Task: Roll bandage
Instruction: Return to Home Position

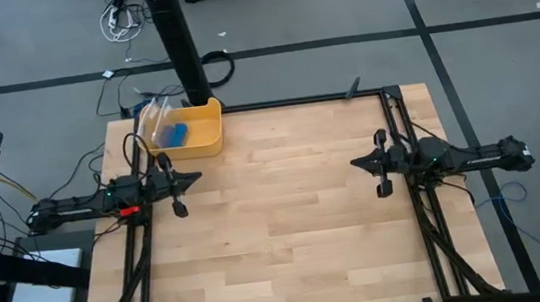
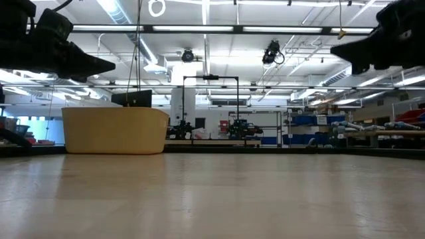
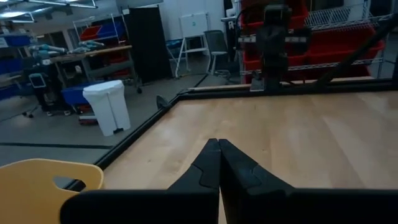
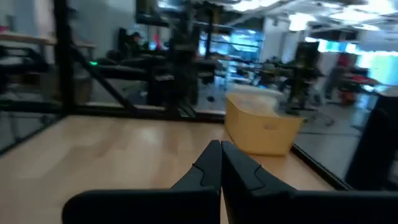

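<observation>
Hovering pinched together, left end effector and right end effector flank the table, bandage in bin.

A yellow bin is sitting at one corner of a wooden table, holding a clear plastic bag, while a black column is standing just behind it.

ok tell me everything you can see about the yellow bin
The yellow bin is a rectangular open-topped tub, plastic by its look, with rounded corners and a handle cut-out in one wall. It stands upright at the far left corner of the table, beside a black post. Inside it lies a clear bag holding the blue bandage.
</observation>
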You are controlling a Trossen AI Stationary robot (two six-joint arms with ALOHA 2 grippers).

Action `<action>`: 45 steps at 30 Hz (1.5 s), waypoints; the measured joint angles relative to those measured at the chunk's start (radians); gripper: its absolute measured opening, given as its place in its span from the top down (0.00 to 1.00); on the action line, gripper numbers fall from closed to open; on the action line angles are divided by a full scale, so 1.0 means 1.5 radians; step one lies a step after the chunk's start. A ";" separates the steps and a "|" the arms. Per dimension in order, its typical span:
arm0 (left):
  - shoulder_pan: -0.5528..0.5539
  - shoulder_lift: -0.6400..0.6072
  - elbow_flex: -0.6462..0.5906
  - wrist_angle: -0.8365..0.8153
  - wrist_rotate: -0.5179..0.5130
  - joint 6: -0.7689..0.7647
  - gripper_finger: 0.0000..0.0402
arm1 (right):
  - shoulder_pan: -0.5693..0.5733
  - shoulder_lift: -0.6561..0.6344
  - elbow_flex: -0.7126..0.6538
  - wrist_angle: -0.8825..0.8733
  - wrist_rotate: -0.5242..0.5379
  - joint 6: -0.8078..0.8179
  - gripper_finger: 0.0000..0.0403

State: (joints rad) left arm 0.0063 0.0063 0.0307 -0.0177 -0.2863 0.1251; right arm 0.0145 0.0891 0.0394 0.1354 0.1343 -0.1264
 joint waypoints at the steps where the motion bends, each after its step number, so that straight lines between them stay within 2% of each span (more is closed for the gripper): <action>1: 0.000 0.000 0.000 0.000 -0.001 -0.002 0.99 | -0.005 -0.014 -0.013 -0.003 0.008 0.002 1.00; 3: 0.000 0.000 0.000 0.000 -0.006 -0.016 0.99 | -0.016 -0.030 -0.019 -0.057 0.027 0.026 1.00; 10: 0.000 0.006 0.000 0.000 -0.011 -0.071 0.99 | -0.049 -0.006 -0.020 -0.054 0.076 0.040 0.99; 18: 0.000 0.014 0.000 -0.001 -0.003 -0.070 0.99 | -0.070 0.013 -0.020 -0.055 0.075 0.042 0.95; 28: 0.000 0.014 -0.003 0.054 -0.003 -0.070 0.98 | -0.070 0.028 -0.020 -0.054 0.071 0.118 0.96; 45: 0.000 0.014 -0.002 0.068 0.000 -0.070 0.97 | -0.057 0.027 -0.020 -0.014 0.069 0.101 0.96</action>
State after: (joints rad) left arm 0.0066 0.0273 0.0277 0.0839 -0.2863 0.0208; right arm -0.0708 0.1290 0.0093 0.1139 0.2379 0.0246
